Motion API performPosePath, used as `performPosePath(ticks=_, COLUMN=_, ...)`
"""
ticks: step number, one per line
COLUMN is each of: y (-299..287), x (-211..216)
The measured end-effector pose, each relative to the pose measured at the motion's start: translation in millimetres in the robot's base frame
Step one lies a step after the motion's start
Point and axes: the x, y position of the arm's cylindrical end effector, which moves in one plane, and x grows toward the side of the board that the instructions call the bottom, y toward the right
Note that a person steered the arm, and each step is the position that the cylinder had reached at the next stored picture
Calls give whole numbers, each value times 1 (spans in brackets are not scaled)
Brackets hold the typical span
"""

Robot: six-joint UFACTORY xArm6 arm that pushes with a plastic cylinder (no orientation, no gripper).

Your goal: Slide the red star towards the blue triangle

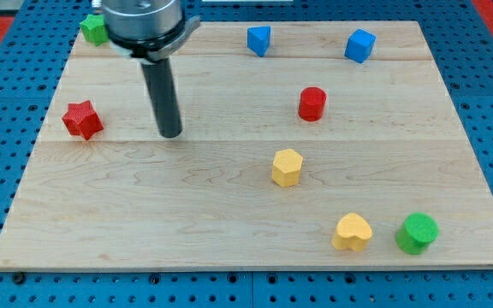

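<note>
The red star (82, 119) lies near the board's left edge. The blue triangle (258, 40) sits at the view's top, right of centre. My tip (170, 133) rests on the board to the right of the red star, apart from it, and well below and left of the blue triangle. The rod rises from the tip to the arm's head at the view's top left.
A green block (93, 28) is at the top left corner, partly behind the arm. A blue cube (359, 45) is at the top right. A red cylinder (312, 103), a yellow hexagon (287, 167), a yellow heart (352, 232) and a green cylinder (418, 233) lie on the wooden board (229, 222).
</note>
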Motion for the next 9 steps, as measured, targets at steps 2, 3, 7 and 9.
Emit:
performPosePath(ticks=2, y=-102, x=42)
performPosePath(ticks=3, y=-104, x=42)
performPosePath(ticks=7, y=-104, x=45)
performPosePath(ticks=9, y=-105, x=50)
